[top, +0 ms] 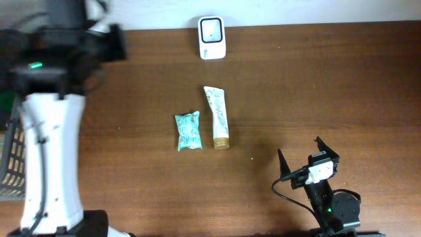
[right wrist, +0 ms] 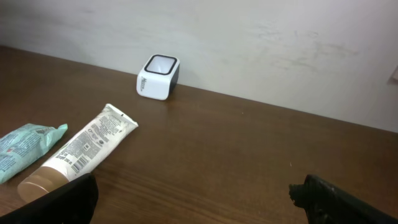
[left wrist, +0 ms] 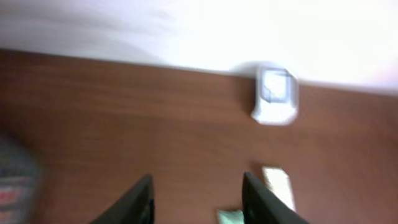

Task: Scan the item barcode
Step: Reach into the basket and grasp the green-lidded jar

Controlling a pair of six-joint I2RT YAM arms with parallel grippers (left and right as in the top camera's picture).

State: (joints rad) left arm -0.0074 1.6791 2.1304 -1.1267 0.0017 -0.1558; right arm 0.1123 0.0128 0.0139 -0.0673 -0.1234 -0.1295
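Two small items lie side by side at the middle of the brown wooden table [top: 329, 79]: a white squeeze tube with a gold cap [top: 217, 117] and, just beside it on the left arm's side, a crumpled mint-green packet [top: 187, 131]. The two are close, though I cannot tell if they touch. The tube's cap points toward the near edge. Its crimped end points toward the white box-shaped barcode scanner with a dark window [top: 212, 37], which stands well apart from both items at the far edge, against the pale wall. The right gripper [top: 299, 146] sits low over the near right part of the table. Its black fingers [right wrist: 62, 202] are spread wide with nothing between them. The left gripper [left wrist: 196, 186] hangs high above the table's left side in a blurred wrist view. Its fingers stand apart, bare wood shows between them, and it holds nothing. The scanner, tube and packet lie ahead of it. A dark mesh basket [top: 10, 158] sits at the left edge beside the white left arm [top: 49, 151].
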